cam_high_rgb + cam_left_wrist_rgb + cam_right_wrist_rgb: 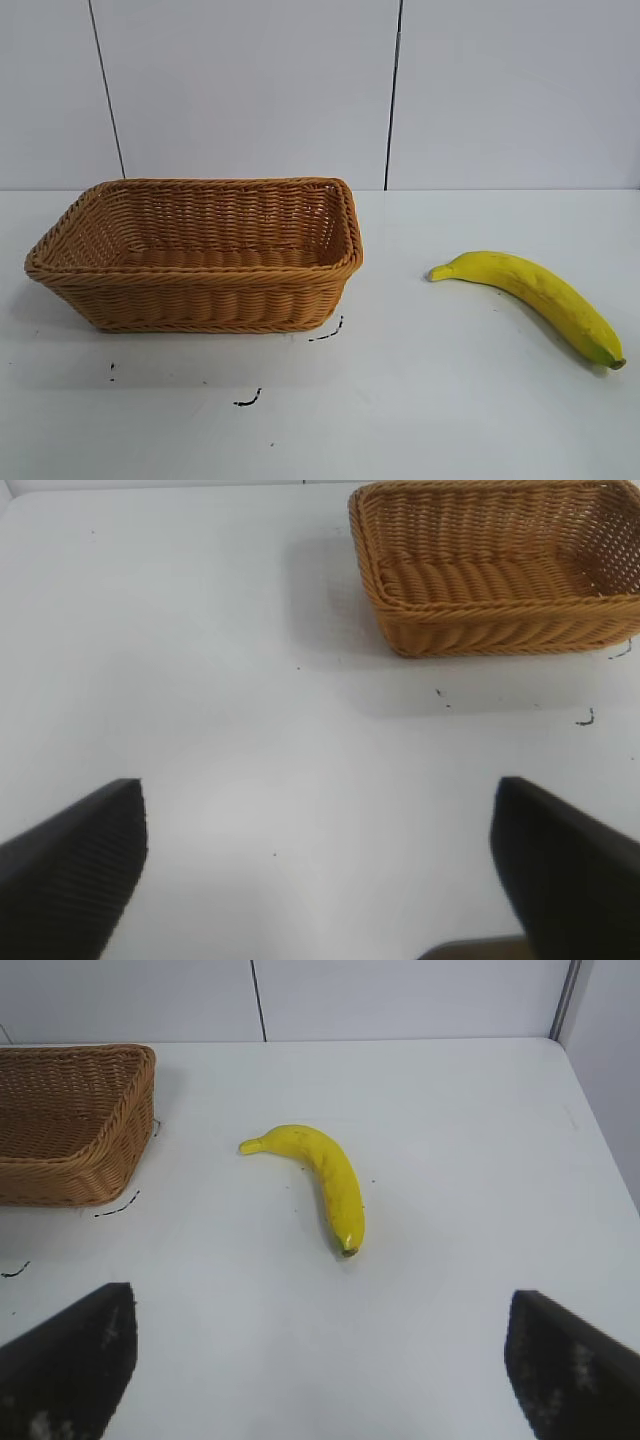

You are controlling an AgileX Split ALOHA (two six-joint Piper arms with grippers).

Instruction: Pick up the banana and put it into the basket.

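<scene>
The yellow banana point(535, 295) lies flat on the white table at the right; the right wrist view shows the banana point(325, 1175) some way ahead of my right gripper point(320, 1300), which is open with nothing between its fingers. The tan wicker basket point(200, 300) stands at the left with nothing inside it. From the left wrist the basket point(500, 625) appears far ahead and off to one side of my left gripper point(320, 790), also open and holding nothing. Neither arm shows in the exterior view.
Small black marks point(248, 400) dot the white table point(420, 400) near the basket's front corner. A pale wall with dark vertical seams point(393, 95) rises behind the table. The table's far edge point(400, 1040) shows in the right wrist view.
</scene>
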